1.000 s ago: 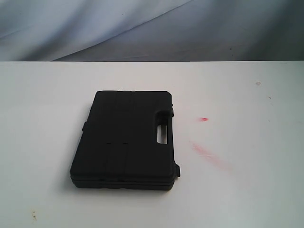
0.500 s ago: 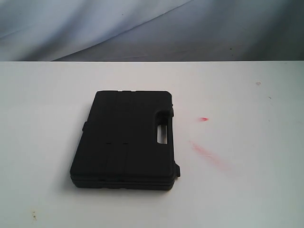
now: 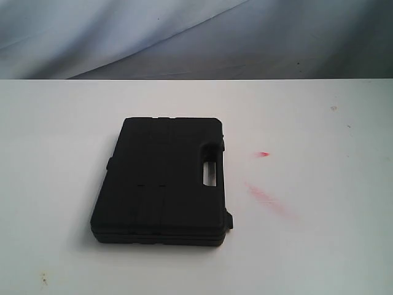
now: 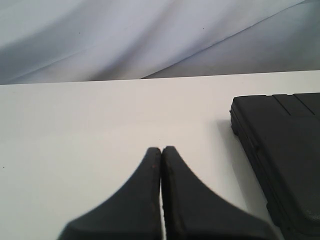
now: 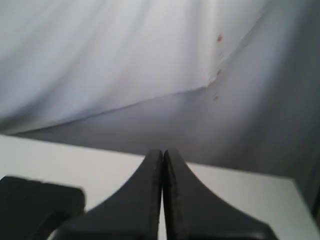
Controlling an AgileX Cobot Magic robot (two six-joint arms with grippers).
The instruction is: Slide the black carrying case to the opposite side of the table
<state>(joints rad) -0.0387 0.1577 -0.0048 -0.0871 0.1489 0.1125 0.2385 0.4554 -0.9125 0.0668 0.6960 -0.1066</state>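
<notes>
The black carrying case (image 3: 161, 179) lies flat and shut on the white bench (image 3: 319, 246), just toward 9 o'clock of the bench's middle in the exterior view; what it holds cannot be seen. Its handle slot (image 3: 210, 174) runs along its 3 o'clock edge, and red smudges (image 3: 264, 195) mark the bench further toward 3 o'clock. The left tool (image 4: 161, 150) is closed, its fingers pressed together on nothing, apart from the case's corner. The right tool (image 5: 163, 152) is likewise closed on nothing. Grey cloth (image 3: 184, 37) hangs at 12 o'clock.
</notes>
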